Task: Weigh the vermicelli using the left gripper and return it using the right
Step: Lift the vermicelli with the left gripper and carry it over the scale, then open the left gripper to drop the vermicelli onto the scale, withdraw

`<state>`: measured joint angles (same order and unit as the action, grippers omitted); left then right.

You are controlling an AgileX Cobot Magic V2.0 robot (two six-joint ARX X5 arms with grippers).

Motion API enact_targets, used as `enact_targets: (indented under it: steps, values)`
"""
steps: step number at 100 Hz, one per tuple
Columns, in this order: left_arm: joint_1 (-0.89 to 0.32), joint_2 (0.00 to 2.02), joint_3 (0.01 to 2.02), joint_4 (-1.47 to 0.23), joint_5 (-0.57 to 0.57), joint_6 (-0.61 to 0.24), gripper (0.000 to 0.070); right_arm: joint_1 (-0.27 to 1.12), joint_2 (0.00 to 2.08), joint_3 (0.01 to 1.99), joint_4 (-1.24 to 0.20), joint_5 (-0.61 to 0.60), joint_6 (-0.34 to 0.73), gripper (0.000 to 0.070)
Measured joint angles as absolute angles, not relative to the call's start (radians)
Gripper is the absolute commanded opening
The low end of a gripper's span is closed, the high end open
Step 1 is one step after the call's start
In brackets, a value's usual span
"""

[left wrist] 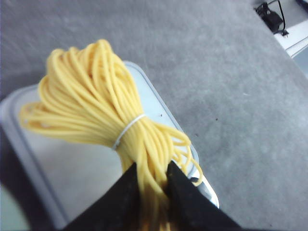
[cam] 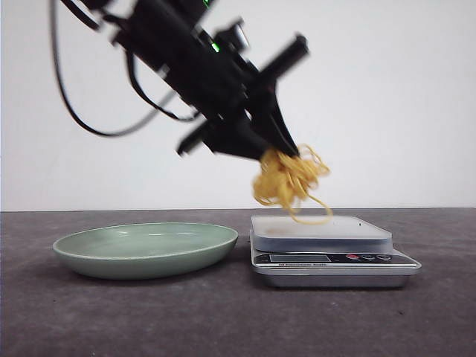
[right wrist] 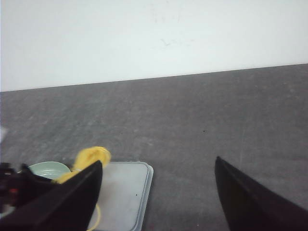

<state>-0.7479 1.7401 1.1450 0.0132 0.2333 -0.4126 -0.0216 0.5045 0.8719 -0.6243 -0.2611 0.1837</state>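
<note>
Green plate sits empty beside the scale, whose platform lies directly under the left gripper, so next move is prob. straight down. L jaws are clamped on the vermicelli, bundle hanging lengthwise off the tips just above the platform, not touching. Right gripper spread wide, empty, held high, well off to the scale's right.

Counter: dark grey, matte, faintly speckled surface, runs back to a plain white wall. Two items rest directly on it. Pale green plate, shallow, sits left of centre. Digital kitchen scale, silver body with light platform, stands just right of plate, close but apart.
</note>
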Motion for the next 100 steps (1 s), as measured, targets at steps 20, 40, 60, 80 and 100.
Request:
enact_targets:
  steps: [20,40,60,80,100]
  values:
    - [-0.781,1.835,1.2,0.031,0.249,-0.42,0.0002,-0.022,0.505,0.872,-0.644,-0.261,0.184,0.0465]
    - [-0.789,1.871,1.205,0.02,0.244,-0.424,0.0022,-0.022,0.505,0.872,-0.648,-0.261,0.184,0.0465]
    - [-0.783,1.871,1.208,0.017,0.237,-0.424,0.0418,-0.022,0.505,0.872,-0.661,-0.262,0.183,0.0468]
    - [-0.741,1.858,1.213,-0.053,0.305,-0.43,0.0422,-0.022,0.505,0.872,-0.662,-0.262,0.179,0.0495]
    - [-0.701,1.64,1.213,-0.091,0.306,-0.418,0.0416,-0.022,0.505,0.872,-0.662,-0.262,0.179,0.0495]
